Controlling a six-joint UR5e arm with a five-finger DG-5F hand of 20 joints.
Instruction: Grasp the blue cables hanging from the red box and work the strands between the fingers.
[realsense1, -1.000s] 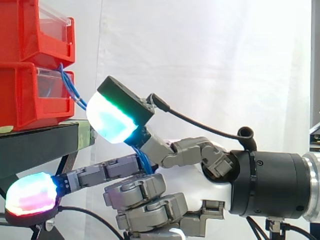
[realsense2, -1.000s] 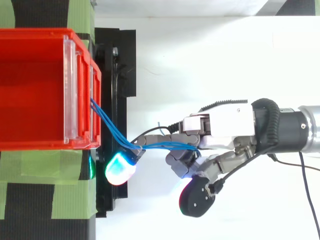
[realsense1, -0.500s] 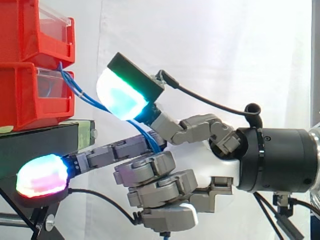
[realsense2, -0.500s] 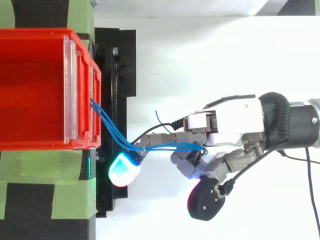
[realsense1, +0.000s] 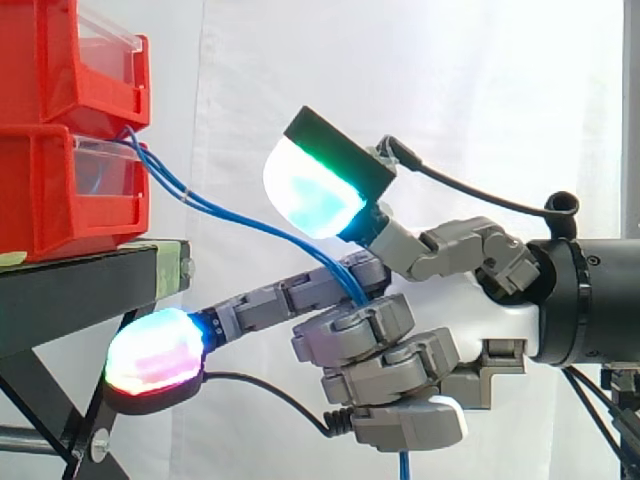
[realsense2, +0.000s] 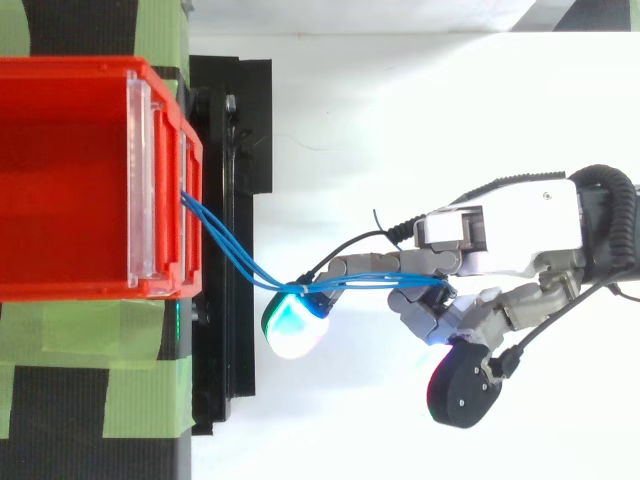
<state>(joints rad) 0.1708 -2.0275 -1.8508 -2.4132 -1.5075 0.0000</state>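
Note:
Thin blue cables (realsense1: 230, 220) come out of the lower red bin (realsense1: 60, 190) and run down and right into my hand (realsense1: 450, 300). They pass between the thumb, with its green-cyan pad (realsense1: 315, 195), and one outstretched finger whose pad (realsense1: 150, 355) glows pink and white. The other fingers are curled below them. A short cable end (realsense1: 403, 465) hangs under the hand. In the top view the cables (realsense2: 225, 245) leave the bin's front (realsense2: 185, 200) and lie along the outstretched finger up to the hand (realsense2: 510, 235). The strands look stretched fairly straight.
Two red bins are stacked on a black stand (realsense1: 80, 290) with green tape (realsense2: 90, 330) at the left. The hand is to the right of the stand's edge, over a white floor and before a white curtain.
My hand has drawn back to the right, away from the bins, with the cables still in it. The strands have gone from slack loops to a longer, straighter run.

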